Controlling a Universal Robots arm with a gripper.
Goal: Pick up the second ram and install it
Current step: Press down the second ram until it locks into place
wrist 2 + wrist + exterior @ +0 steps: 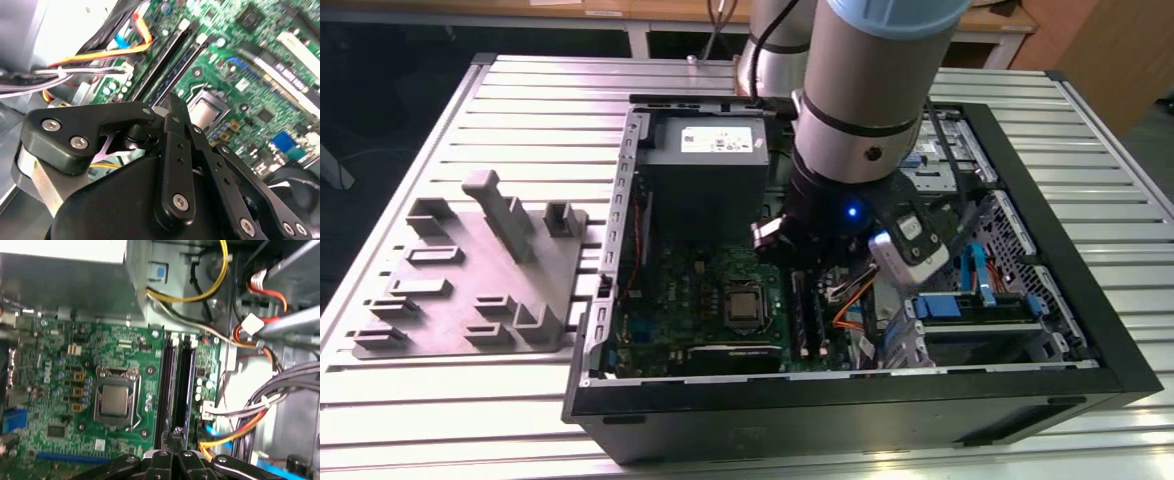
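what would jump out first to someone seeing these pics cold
The big grey robot arm reaching down into the open computer case dominates the exterior view, its tool low over the green motherboard. In the first wrist view the square CPU socket sits mid-board with two long black memory slots beside it, the tool's tip right at their near end. A grey moulded tray lies on the slatted table at the exterior view's left.

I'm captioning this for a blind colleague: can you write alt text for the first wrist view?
A gripper hangs over two long black RAM slots on a green motherboard, beside the metal CPU socket. Yellow, orange and grey cables run along the case on the slots' other side.
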